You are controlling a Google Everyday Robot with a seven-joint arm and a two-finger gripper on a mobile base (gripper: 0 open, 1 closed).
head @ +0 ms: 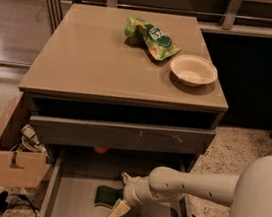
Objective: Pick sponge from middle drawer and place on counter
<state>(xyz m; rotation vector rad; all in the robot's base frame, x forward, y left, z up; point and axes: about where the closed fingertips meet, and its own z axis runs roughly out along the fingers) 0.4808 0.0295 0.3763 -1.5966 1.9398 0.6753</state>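
The sponge (105, 196), dark green with a yellow layer, lies on the floor of the pulled-out middle drawer (71, 207) at the bottom of the view. My gripper (121, 195) reaches in from the right, low inside the drawer at the sponge's right end. Its fingers (118, 211) are spread, one on the far side and one on the near side of the sponge's end. The tan counter (97, 59) is the cabinet top above.
A green snack bag (151, 36) and a white bowl (193, 69) sit on the counter's far right. A drawer front (122, 135) juts slightly above the open drawer. An orange object (101, 150) lies at the drawer's back. A cardboard box (9, 163) stands at the left.
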